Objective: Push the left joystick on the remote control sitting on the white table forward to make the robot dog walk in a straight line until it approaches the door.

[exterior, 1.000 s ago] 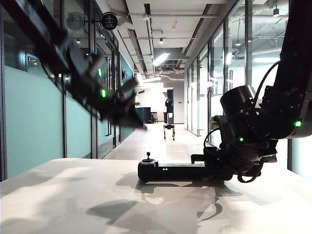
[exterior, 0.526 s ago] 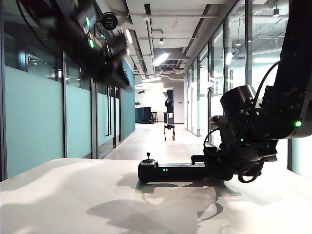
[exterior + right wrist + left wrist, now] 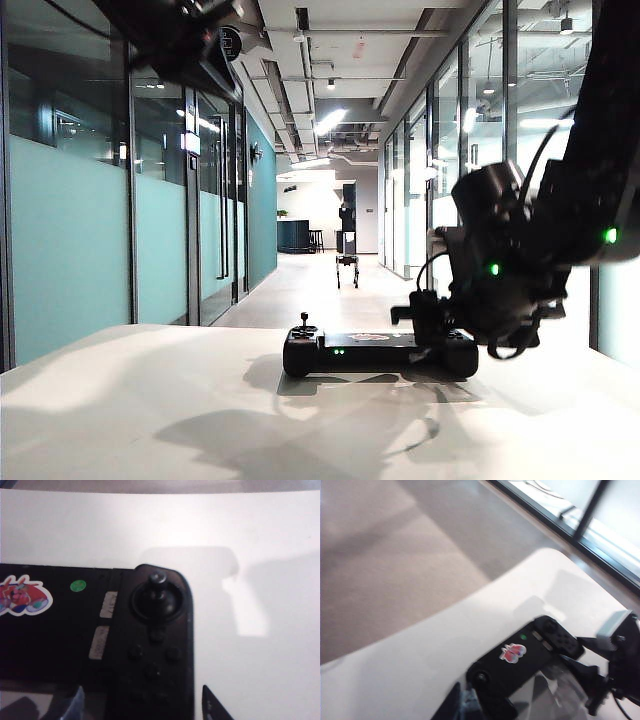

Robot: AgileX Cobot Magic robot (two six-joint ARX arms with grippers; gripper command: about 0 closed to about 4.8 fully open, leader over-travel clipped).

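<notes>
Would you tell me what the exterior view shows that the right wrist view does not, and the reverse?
Exterior only: the robot dog far down the corridor, the left joystick, and the left gripper raised high at upper left. Right wrist only: the right-hand stick and the round green sticker. Both: the remote control on the white table and the right gripper open over the controller's end.

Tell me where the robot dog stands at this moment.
In the exterior view, the robot dog stands far down the corridor, just right of centre, beyond the remote control on the white table and between the two glass walls.
</notes>
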